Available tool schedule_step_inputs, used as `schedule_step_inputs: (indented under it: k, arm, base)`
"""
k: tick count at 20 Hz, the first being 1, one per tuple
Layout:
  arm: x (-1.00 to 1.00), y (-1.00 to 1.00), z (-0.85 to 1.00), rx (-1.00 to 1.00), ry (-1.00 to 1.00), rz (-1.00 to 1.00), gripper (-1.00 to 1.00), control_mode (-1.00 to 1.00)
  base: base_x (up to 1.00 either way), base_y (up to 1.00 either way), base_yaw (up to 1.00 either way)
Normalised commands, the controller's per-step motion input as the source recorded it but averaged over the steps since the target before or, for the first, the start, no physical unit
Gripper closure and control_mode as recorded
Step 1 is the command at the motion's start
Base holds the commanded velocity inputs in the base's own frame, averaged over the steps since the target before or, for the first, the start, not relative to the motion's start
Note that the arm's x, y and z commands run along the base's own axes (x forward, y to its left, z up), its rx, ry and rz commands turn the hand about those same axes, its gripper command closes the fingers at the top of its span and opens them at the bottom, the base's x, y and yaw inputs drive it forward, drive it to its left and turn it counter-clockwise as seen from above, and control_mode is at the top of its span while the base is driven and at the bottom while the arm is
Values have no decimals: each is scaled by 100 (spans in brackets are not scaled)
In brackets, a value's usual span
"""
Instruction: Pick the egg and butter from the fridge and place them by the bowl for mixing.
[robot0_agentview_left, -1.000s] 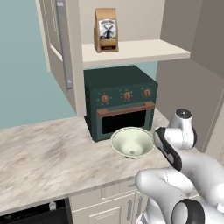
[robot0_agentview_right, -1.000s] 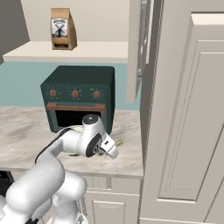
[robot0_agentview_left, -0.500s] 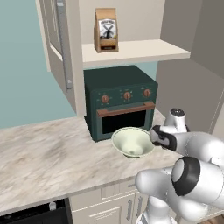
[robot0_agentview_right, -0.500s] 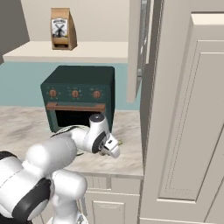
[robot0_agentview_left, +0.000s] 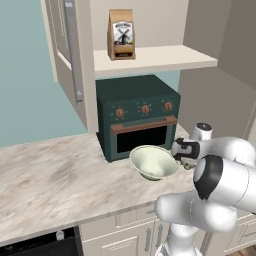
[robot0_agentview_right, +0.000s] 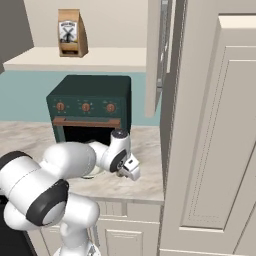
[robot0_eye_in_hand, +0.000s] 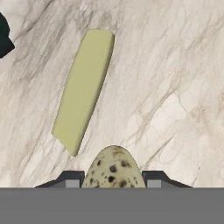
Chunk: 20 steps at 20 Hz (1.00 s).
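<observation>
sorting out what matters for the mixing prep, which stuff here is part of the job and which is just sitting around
Part of the job:
- egg, speckled, held between the tool tips
- butter, already lying on the counter
- bowl, in front of the toaster oven

Just lying about:
- toaster oven
- coffee bag on the shelf

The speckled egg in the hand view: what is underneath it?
Below the speckled egg, gripped by the tool, lies the marble counter, with the yellow butter stick lying flat beside it. The patch of counter directly beneath the egg is covered by the egg itself.
</observation>
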Motion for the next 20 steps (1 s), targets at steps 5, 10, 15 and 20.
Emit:
schedule_step_inputs:
  k: [5,10,15,20]
  arm:
    - [0,-5,-12,0,-4,-4,100,-100]
    - [0,-6,-1,0,-9,-4,100,-100]
    - [0,-6,-7,0,-6,-5,100,-100]
    - [1,0,-19,0,-2,-4,100,-100]
  base:
    - [0,0,0]
    - [0,0,0]
    - [0,0,0]
    - [0,0,0]
